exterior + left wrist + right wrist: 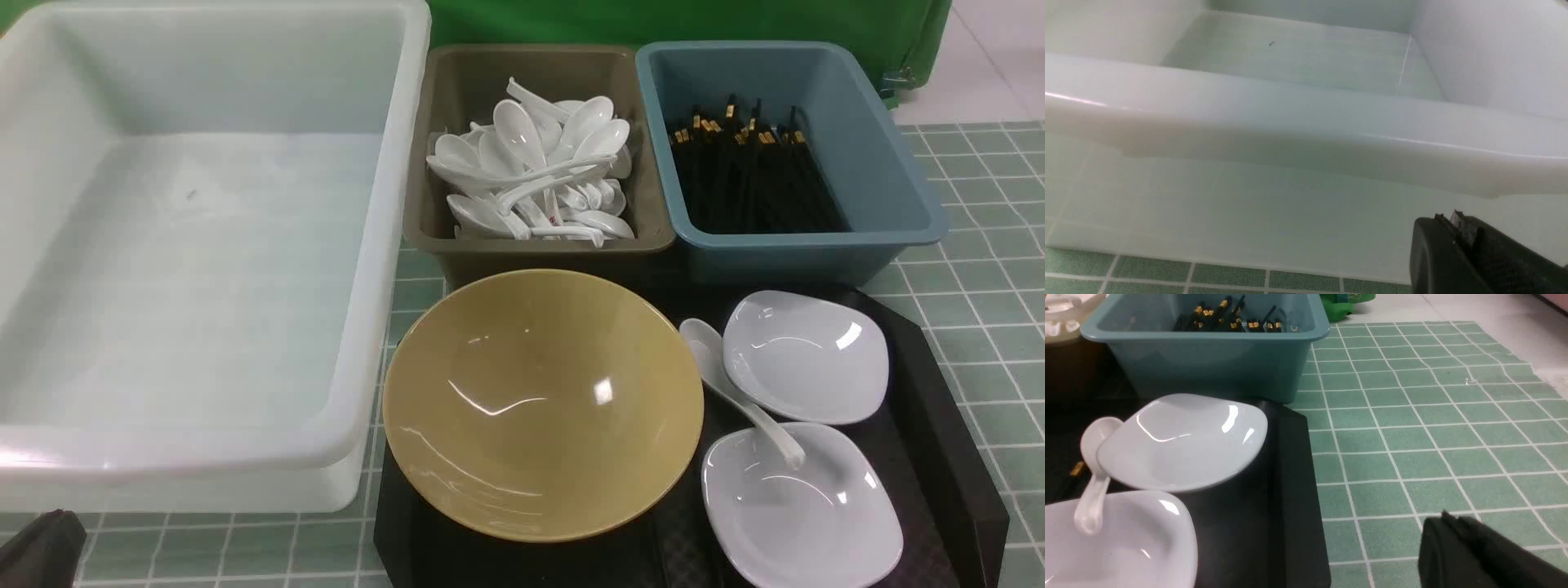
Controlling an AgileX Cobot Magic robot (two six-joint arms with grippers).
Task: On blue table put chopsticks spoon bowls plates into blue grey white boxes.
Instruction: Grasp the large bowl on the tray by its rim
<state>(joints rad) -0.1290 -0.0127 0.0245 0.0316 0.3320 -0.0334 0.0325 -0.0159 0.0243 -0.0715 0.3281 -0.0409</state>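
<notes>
Your left end effector [1453,220] has its jaws pressed together on nothing. It is low over the table [980,310], just in front of the near wall of the white tub [384,245]. Your right end effector [1447,520] is closed too and holds nothing. It is above the table to the right of the black tray [939,392], apart from it. On that tray you have the tan bowl [543,404] and, to its right, the far plate [804,355] and the near plate [800,506]. The spoon [718,367] lies with its scoop beside the far plate (its handle rests on the near plate's rim). The chopsticks [751,175] lie in the blue box [882,163]. The grey-brown box [441,163] holds a heap of white spoons [531,163].
</notes>
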